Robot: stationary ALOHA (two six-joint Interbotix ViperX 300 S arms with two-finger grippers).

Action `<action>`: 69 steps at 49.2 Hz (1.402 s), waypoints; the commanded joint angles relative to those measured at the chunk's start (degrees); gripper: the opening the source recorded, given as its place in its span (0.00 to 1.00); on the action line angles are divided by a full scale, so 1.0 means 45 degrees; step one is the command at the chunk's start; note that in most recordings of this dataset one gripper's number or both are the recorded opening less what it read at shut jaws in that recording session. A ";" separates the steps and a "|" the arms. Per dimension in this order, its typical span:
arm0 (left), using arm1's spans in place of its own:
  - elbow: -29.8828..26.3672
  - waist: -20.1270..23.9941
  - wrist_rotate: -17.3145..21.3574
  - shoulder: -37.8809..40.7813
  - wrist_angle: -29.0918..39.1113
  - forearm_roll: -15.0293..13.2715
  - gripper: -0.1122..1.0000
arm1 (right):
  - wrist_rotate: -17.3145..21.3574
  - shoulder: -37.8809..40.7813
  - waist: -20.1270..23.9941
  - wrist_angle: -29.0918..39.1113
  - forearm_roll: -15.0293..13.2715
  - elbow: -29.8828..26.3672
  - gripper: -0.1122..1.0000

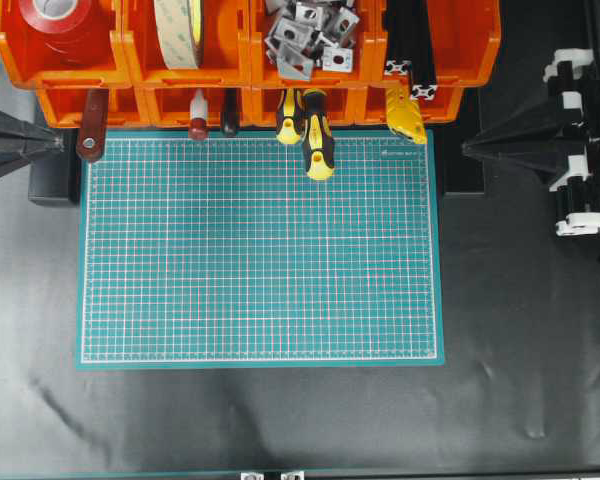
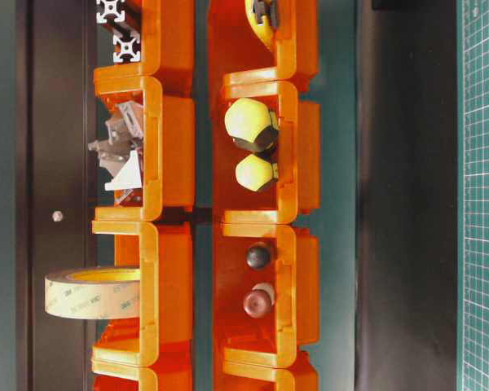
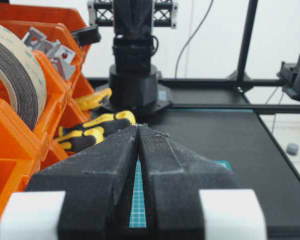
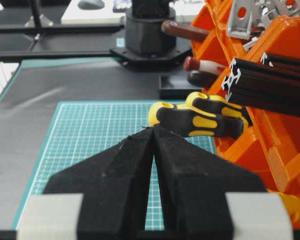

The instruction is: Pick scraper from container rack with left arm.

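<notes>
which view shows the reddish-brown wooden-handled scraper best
Overhead exterior: the reddish-brown wooden-handled scraper shows its handle and end hole, sticking out of the orange container rack. Right wrist shows only a handle stretch; the other two, nothing.

The wide beige tape roll (image 2: 94,293) bears faint repeated print, possibly "3M". Nothing else reads clearly.
</notes>
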 commanded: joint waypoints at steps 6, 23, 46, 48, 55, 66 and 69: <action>-0.1816 -0.0430 0.0117 0.0312 0.3184 0.0605 0.11 | 0.0273 0.0234 -0.0039 -0.0508 0.0332 -0.0488 0.10; -0.5469 -0.1074 0.1973 0.0938 1.1543 0.0742 0.10 | 0.1094 0.0371 -0.0059 -0.0742 0.0566 -0.0566 0.10; -0.8203 -0.4414 -0.0312 0.3652 1.8242 0.8125 0.10 | 0.3125 0.0781 -0.0039 -0.0176 0.0703 -0.0625 0.10; -0.8203 -0.4922 -0.1211 0.3750 1.9023 0.9043 0.10 | 0.3145 0.0781 -0.0059 -0.0098 0.0703 -0.0645 0.10; -0.7930 -0.7207 -0.3906 0.4121 2.0879 1.0781 0.10 | 0.3145 0.0781 -0.0059 -0.0020 0.0703 -0.0684 0.10; -0.7773 -0.8789 -0.6875 0.5938 2.1836 1.1914 0.10 | 0.3184 0.0781 -0.0039 -0.0020 0.0703 -0.0703 0.10; -0.7754 -0.8828 -0.6992 0.6543 2.2285 1.2305 0.10 | 0.3262 0.0762 -0.0059 -0.0020 0.0703 -0.0703 0.10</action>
